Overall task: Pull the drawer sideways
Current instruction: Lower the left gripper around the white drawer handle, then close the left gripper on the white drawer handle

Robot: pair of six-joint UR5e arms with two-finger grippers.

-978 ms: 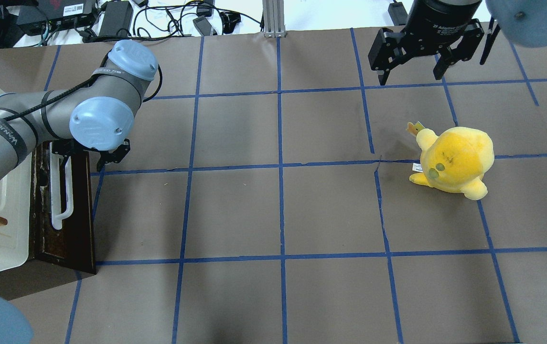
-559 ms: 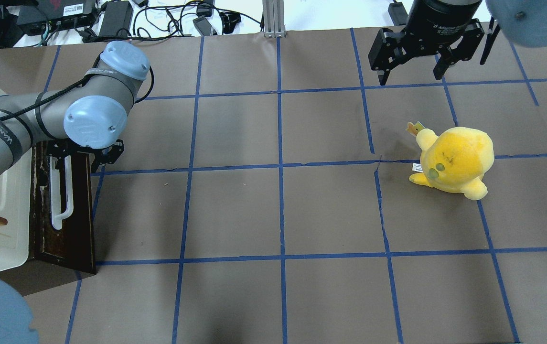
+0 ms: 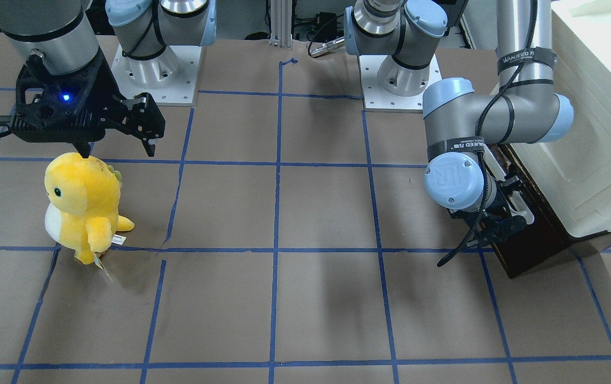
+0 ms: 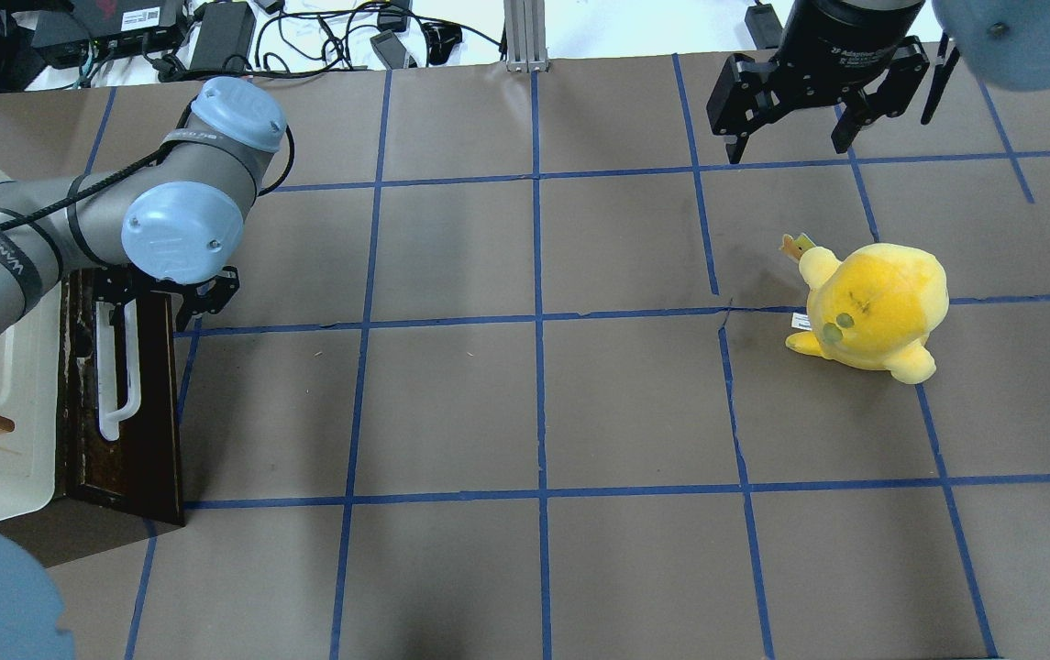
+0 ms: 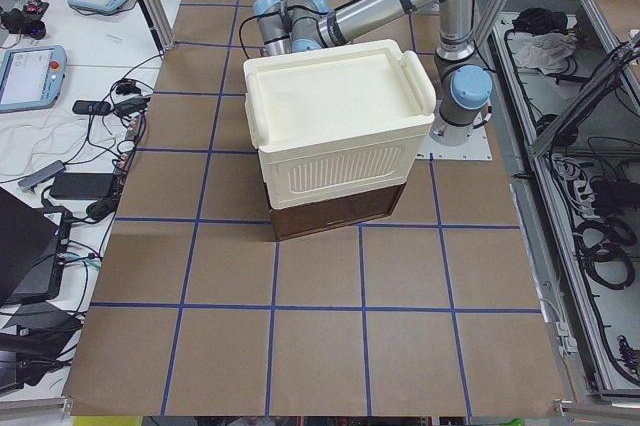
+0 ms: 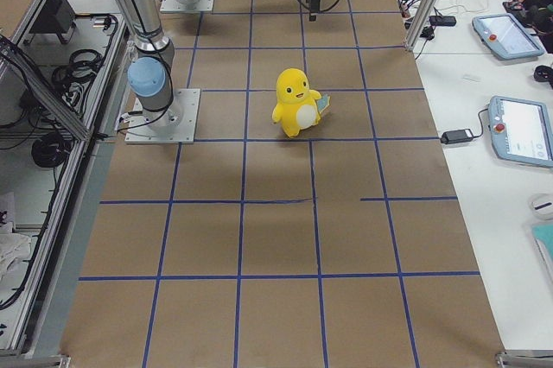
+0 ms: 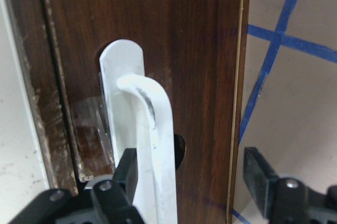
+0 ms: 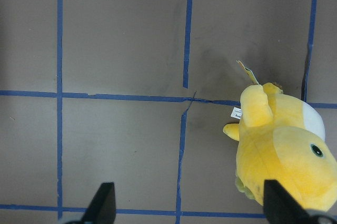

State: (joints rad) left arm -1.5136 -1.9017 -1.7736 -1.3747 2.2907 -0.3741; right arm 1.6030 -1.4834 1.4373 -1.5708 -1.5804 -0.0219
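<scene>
Brown paper taped into blue squares covers the table, with cables heaped along its far edge. At the robot's left end, the left arm is folded at the elbow with its wrist dropped low. The left gripper sits right at the drawer, whose dark brown front shows beneath a cream-white cabinet. Its jaws are spread and straddle one end of the white bar handle. One finger looks to be against the bar, though the wrist view is too tight to be sure.

The right arm hangs over the table's other side. The right gripper points down, jaws wide, with nothing between them. A yellow plush toy stands upright on the paper on that side, well apart from the drawer.

A black strap on the left arm reads WANJEED. A blue joint cap carries the UR mark, and the right gripper's body shows the word "Adaptive".
</scene>
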